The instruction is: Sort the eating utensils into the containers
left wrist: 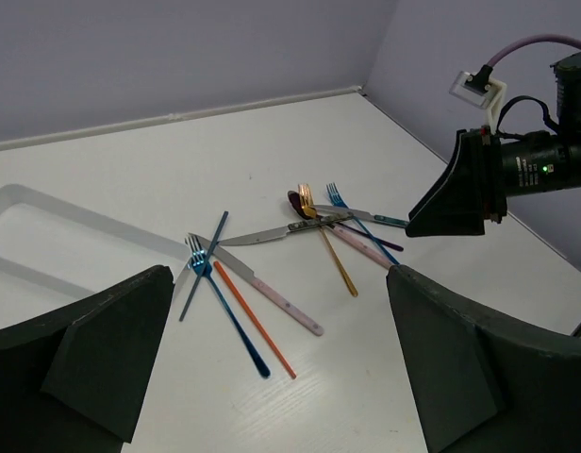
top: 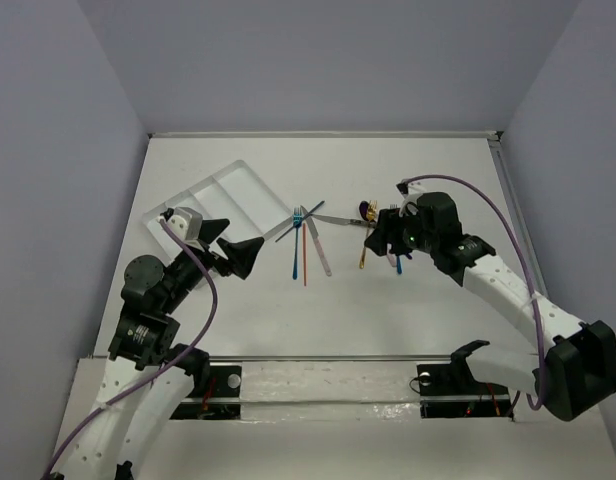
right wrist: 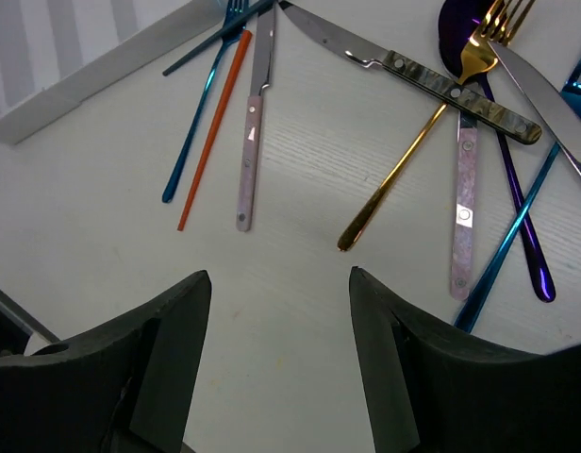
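The white tray [top: 203,183] lies at the far left; its rim also shows in the left wrist view [left wrist: 83,219]. One cluster of utensils lies right of it: a blue fork [top: 296,250], an orange utensil [left wrist: 255,321] and a pink-handled knife [right wrist: 248,160]. A second cluster holds a gold fork [right wrist: 413,160], a purple spoon [right wrist: 512,189], a dark-handled knife [right wrist: 441,85] and a blue fork [left wrist: 361,225]. My left gripper [top: 233,240] is open and empty between the tray and the first cluster. My right gripper [top: 386,245] is open and empty, well above the second cluster.
The table's back edge [top: 328,134] and right edge [top: 508,200] meet grey walls. A transparent bar [top: 328,385] runs across the near side between the arm bases. The right gripper's body [left wrist: 456,203] hangs over the right cluster.
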